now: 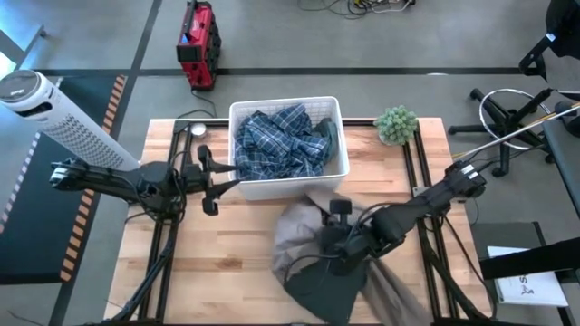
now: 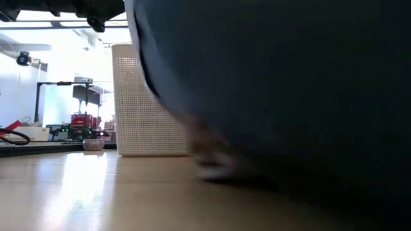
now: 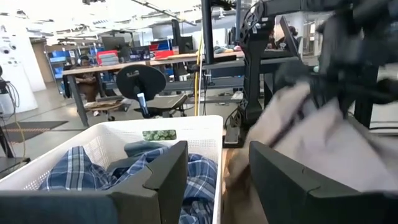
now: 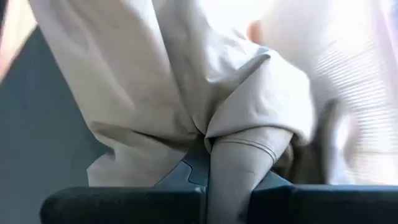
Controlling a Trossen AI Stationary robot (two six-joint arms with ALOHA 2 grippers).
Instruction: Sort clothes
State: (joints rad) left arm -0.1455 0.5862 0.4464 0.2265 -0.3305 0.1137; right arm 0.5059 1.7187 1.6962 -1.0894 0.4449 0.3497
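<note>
Taupe garment: pinched in right gripper, lifted together with dark tee.
Left gripper: released, waiting beside bin.

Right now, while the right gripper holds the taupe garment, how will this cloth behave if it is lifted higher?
Probably floppy: the taupe garment drapes in folds from the right gripper. It likely rises whole instead of trailing, since most of it hangs above the table. It may drag the dark tee lying against it.
</note>
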